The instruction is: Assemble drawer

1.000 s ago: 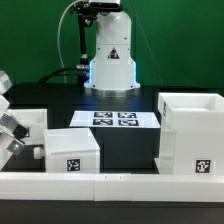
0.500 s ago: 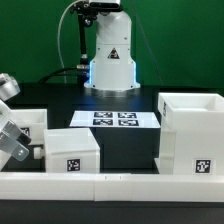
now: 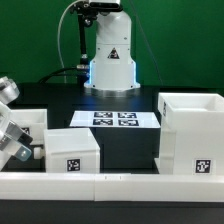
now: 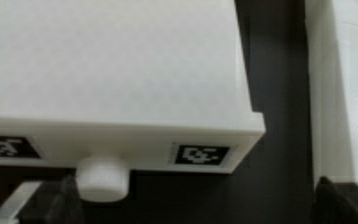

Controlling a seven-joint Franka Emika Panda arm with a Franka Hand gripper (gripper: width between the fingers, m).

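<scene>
A white drawer tray (image 3: 72, 150) with a square tag lies at the exterior view's left. In the wrist view the tray (image 4: 114, 70) fills the frame, with two tags on its front and a small white knob (image 4: 101, 172) pointing at me. My gripper (image 3: 18, 143) is just left of the tray, at its knob side. In the wrist view the gripper (image 4: 190, 205) is open, its dark fingers (image 4: 39, 202) wide apart, and the knob sits near one finger without being held. The tall casing (image 3: 192, 135) stands at the right. A second tray (image 3: 32, 119) lies behind the first.
The marker board (image 3: 114, 118) lies in the middle in front of the robot base (image 3: 110, 60). A low white rail (image 3: 110, 186) edges the table's front. Another white part (image 4: 345, 90) runs beside the tray in the wrist view, across a dark gap.
My gripper has shifted slightly lower at the exterior view's left, close to the tray's knob side. The tray and the casing have not moved.
</scene>
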